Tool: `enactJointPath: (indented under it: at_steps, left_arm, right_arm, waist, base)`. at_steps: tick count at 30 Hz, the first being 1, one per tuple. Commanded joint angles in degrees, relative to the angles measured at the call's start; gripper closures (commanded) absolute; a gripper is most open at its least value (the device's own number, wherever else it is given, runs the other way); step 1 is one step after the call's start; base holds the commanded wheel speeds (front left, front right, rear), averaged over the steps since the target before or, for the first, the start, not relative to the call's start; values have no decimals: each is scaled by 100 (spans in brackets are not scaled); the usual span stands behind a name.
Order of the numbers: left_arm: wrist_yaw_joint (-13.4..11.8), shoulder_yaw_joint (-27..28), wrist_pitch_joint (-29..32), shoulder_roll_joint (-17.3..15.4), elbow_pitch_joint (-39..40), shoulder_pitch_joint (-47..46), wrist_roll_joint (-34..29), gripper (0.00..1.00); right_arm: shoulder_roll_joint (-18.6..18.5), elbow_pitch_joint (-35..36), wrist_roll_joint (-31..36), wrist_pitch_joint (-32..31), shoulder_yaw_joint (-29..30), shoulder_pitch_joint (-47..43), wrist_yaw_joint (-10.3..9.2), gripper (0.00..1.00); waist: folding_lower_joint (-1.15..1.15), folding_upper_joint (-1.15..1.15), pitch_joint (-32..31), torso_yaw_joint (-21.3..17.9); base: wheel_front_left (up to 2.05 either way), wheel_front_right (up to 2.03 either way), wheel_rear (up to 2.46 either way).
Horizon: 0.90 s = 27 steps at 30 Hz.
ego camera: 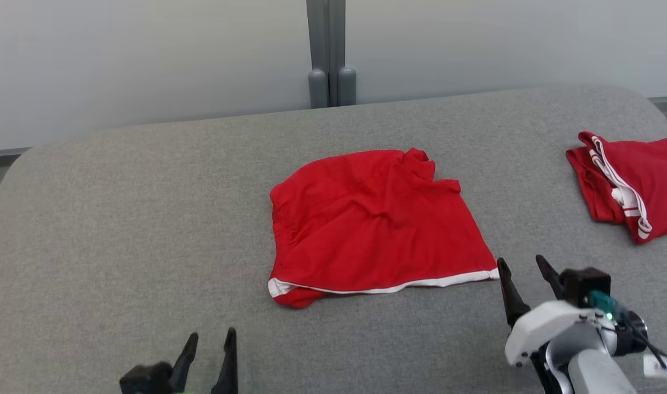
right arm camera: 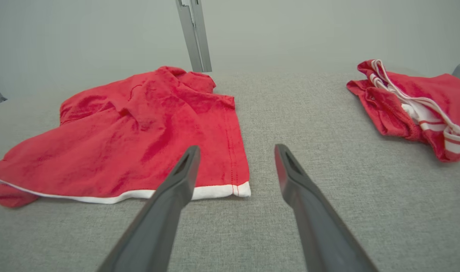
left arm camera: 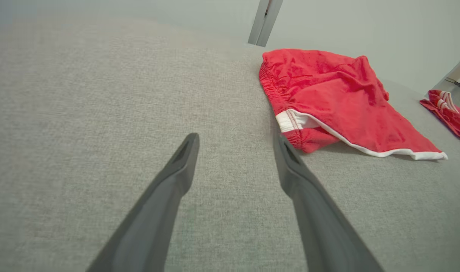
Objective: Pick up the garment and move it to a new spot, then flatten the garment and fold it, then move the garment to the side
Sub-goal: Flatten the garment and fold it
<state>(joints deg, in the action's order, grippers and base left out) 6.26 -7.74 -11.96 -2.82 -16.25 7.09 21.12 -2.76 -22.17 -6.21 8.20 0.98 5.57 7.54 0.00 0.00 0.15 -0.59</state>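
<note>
Garment amid open grey surface

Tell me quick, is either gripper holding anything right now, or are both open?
Left gripper: open, holding nothing.
Right gripper: open, holding nothing, close to the red shorts.

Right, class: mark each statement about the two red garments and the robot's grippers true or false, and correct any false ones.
1. The middle garment and the side garment are both red with white trim. True.
2. The left gripper is open and holds nothing. True.
3. The right gripper grips the middle garment's hem. False: it is open, by the hem's corner, gripping nothing.
4. The side garment lies at the robot's left. False: it lies at its right.
</note>
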Motion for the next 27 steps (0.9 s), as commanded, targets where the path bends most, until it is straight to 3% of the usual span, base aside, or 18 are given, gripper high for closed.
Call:
enactJointPath:
  at_steps: [1, 5, 9, 18, 27]
  left_arm:
    - [33, -95, 175, -18, -91, -327, 191, 0]
    - [75, -355, 774, -16, -417, -928, 505, 0]
    - [101, -541, 1348, -21, -639, -1375, 827, 0]
    - [125, -718, 1984, -126, -794, -1817, 1356, 0]
    - [132, -939, 2141, -122, -826, -2038, 2005, 0]
  right_arm:
    - [-28, -144, 84, -361, 40, 251, -11, 0]
    - [-50, -572, 300, -1342, 74, 789, -11, 0]
    - [-31, -926, 463, -1840, 30, 1127, -11, 0]
    - [-20, -1368, 254, -1873, -178, 1449, -11, 0]
    - [-18, -1572, 51, -1750, -292, 1640, -11, 0]
  waist:
    - [0, 0, 178, -64]
    - [0, 0, 404, -76]
    - [0, 0, 598, -88]
    - [0, 0, 863, -121]
    - [0, 0, 1053, -175]
  base:
    - [0, 0, 0]
    - [0, 0, 0]
    - [0, 0, 0]
    - [0, 0, 0]
    - [0, 0, 0]
